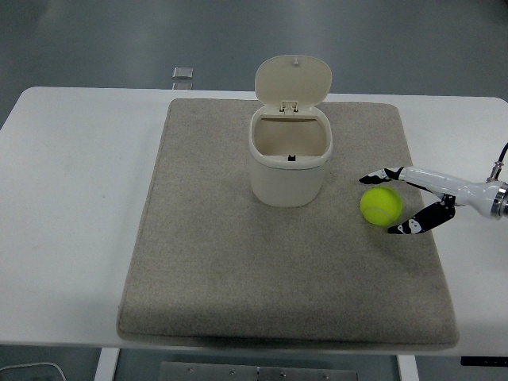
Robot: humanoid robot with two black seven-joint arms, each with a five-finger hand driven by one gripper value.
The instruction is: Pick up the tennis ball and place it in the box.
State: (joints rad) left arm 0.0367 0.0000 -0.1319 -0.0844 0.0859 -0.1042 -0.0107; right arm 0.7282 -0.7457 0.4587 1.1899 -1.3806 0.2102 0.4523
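A yellow-green tennis ball point(380, 205) lies on the grey mat point(214, 262), to the right of the cream box point(289, 163), whose lid stands up open at the back. My right hand point(383, 203) reaches in from the right edge at mat level. Its fingers are spread around the ball, one set just behind it and the thumb just in front. The ball sits between them, ungrasped. The left arm does not show.
The mat covers most of the white table point(71, 206). A small grey square object point(182, 74) lies on the floor beyond the table's far edge.
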